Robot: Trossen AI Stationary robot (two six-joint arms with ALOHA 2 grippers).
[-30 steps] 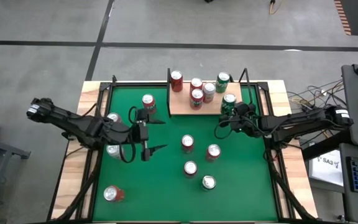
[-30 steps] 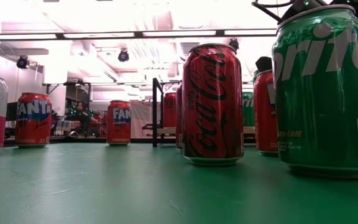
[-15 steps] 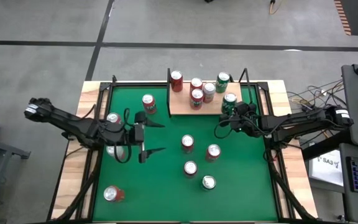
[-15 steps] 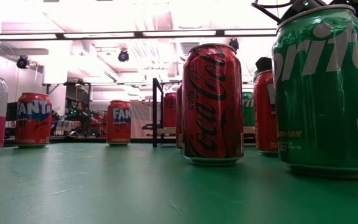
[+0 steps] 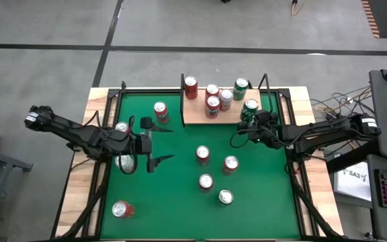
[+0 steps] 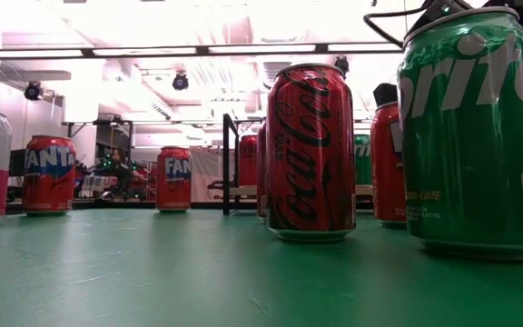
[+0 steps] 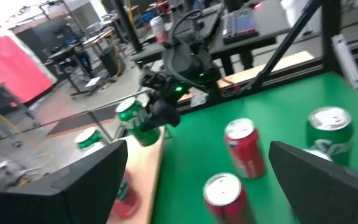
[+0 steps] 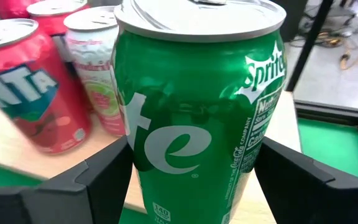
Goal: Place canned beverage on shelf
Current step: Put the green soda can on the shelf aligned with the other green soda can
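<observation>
The green felt table (image 5: 180,202) carries one light wooden shelf (image 5: 197,115) at its 12 o'clock edge, with five cans standing on it. Eight more cans stand on the felt. A ninth, the green Sprite can (image 5: 249,109), sits clamped between the fingers of the right gripper (image 5: 252,119) at the shelf's 3 o'clock end. The left gripper (image 5: 158,143), at 9 o'clock, hangs wide and empty.
</observation>
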